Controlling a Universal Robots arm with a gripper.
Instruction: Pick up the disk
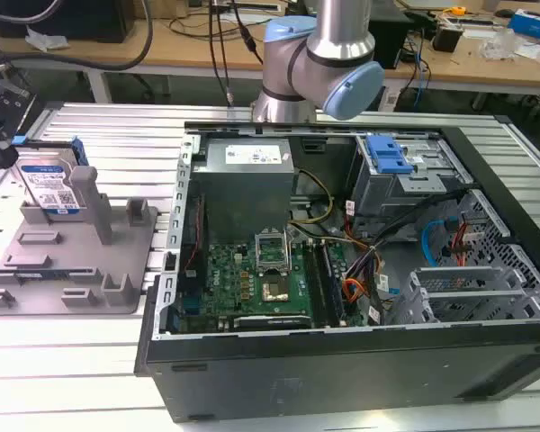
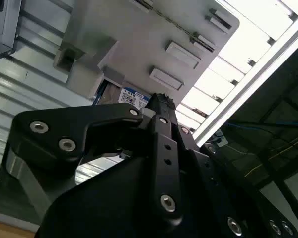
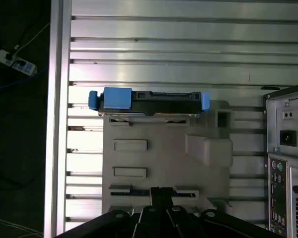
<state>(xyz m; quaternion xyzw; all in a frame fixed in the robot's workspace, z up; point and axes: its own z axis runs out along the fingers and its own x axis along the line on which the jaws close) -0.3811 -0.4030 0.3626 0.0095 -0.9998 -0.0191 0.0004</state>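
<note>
The disk [image 1: 49,184] stands on edge in a slot of a grey fixture plate [image 1: 36,270], at about nine o'clock in the exterior view, its white-and-blue label facing the camera and blue rails along its sides. The plate lies on a ribbed aluminium table [image 1: 99,126], at nine o'clock from the open computer case [image 1: 342,360]. Inside the case, a grey power-supply box [image 1: 247,175] sits toward twelve o'clock and a bright blue caddy [image 1: 387,155] toward one o'clock. The robot arm [image 1: 319,54] rises behind the case at twelve.

In the first wrist view, the gripper [image 3: 161,190] hangs above one edge of the fixture plate [image 3: 164,158], with its black fingertips drawn together and nothing between them. The disk [image 3: 149,101] appears edge-on at the opposite edge of the plate, well apart from the fingertips and roughly in line with them, untouched. Its blue side rails cap both ends.

In the second wrist view, a corner of the disk's label [image 2: 133,97] peeks out just past the tip of one ridged black finger [image 2: 161,106], with the plate's raised blocks beyond it.
</note>
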